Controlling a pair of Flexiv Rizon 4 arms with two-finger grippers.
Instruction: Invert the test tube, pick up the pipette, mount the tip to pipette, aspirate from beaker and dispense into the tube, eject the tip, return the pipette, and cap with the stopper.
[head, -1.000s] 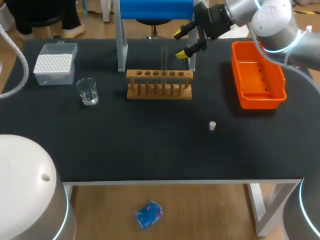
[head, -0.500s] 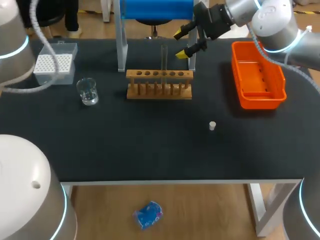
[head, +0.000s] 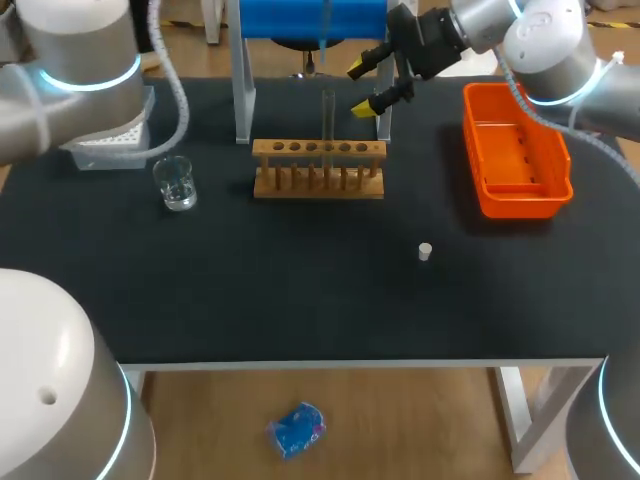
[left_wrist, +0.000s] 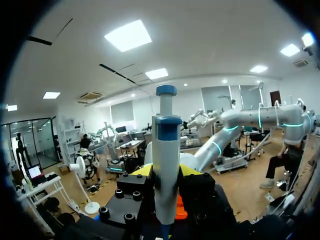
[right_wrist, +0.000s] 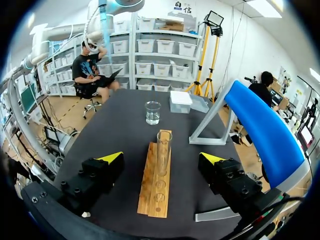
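Wooden rack (head: 318, 168), clear glass test tube (head: 328, 112) and beaker (head: 176, 184) — matt black table (head: 300, 290).

The left arm (head: 75, 60) has swung in over the tip box (head: 110, 155), hiding most of it

Clear glass test tube (head: 328, 118) upright in wooden rack (head: 318, 170); glass beaker (head: 176, 184) left, white stopper (head: 425, 251) front-right of it; grey-blue pipette (left_wrist: 166, 150) clamped in left claw (left_wrist: 166, 174)
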